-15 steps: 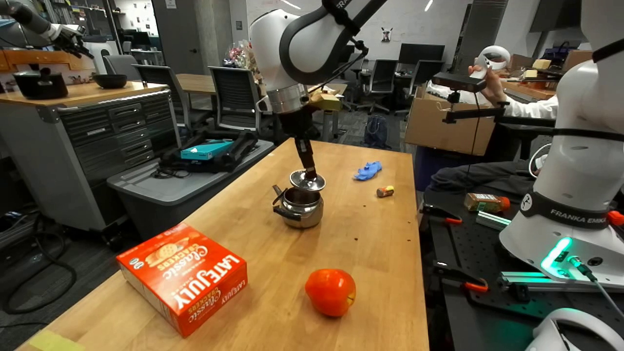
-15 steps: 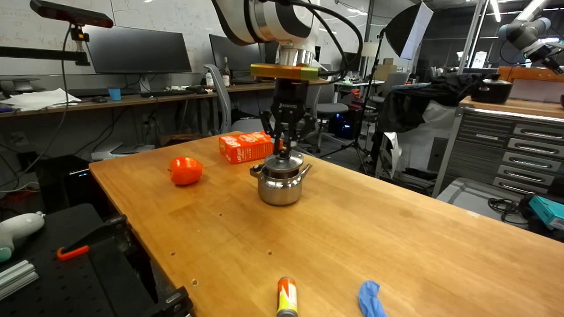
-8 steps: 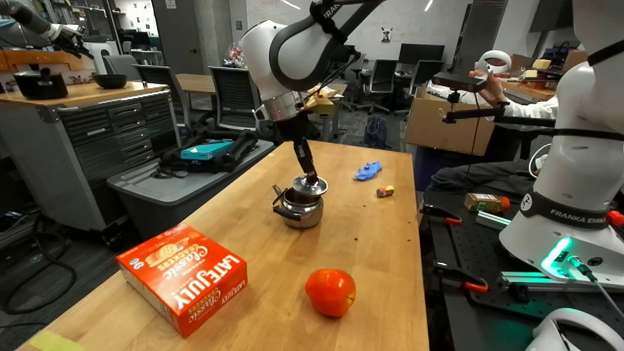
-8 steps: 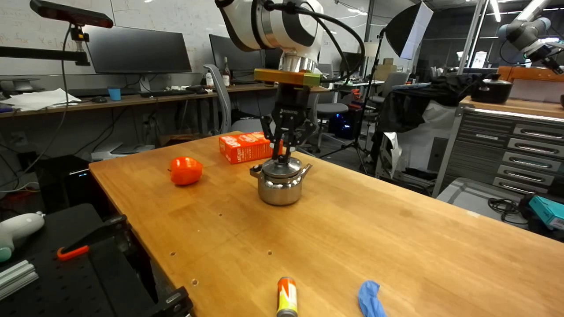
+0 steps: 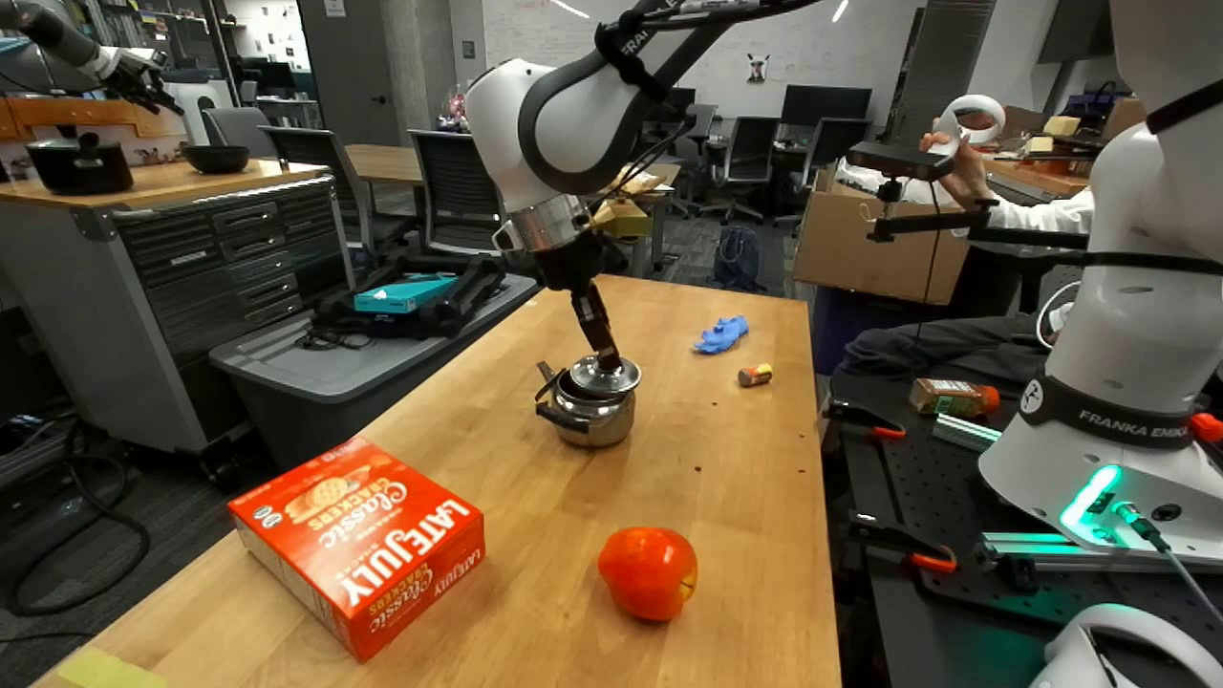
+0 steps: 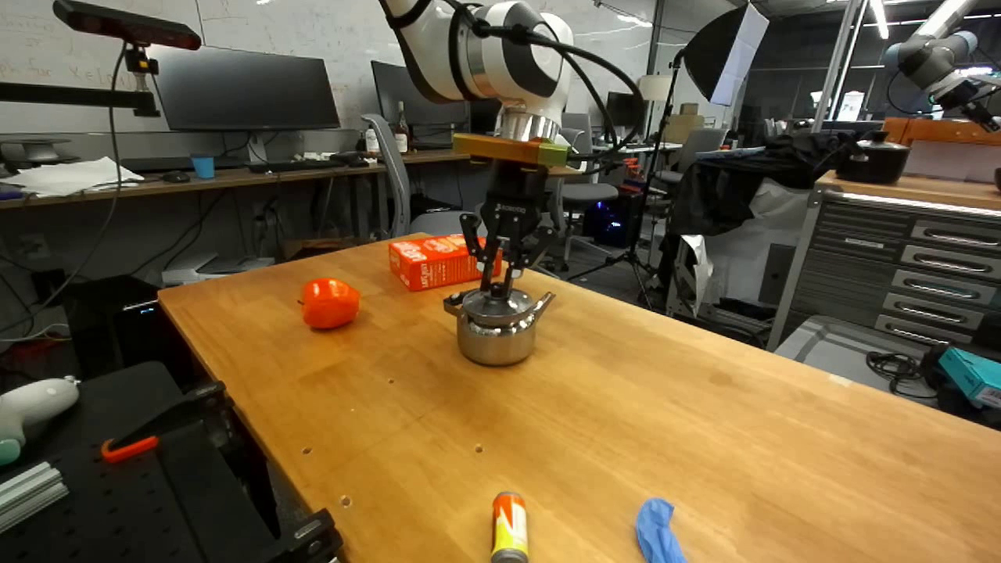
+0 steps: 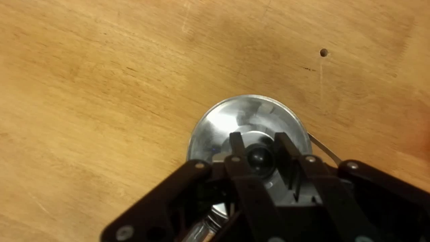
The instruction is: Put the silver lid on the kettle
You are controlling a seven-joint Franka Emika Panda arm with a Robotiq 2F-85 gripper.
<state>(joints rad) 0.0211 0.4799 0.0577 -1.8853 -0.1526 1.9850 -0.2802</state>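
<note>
Seating the lid (image 5: 616, 381) on the kettle (image 5: 600, 426) looks the step in hand; the tool (image 7: 258, 139), pinching the knob (image 7: 259, 158), should centre it before letting go.

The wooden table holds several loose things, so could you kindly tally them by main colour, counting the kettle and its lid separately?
Silver: 2 (kettle, lid)
Red-orange: 2 (cracker box, fruit)
Blue: 1 (glove)
Orange-yellow: 1 (small can)
Total: 6
</note>
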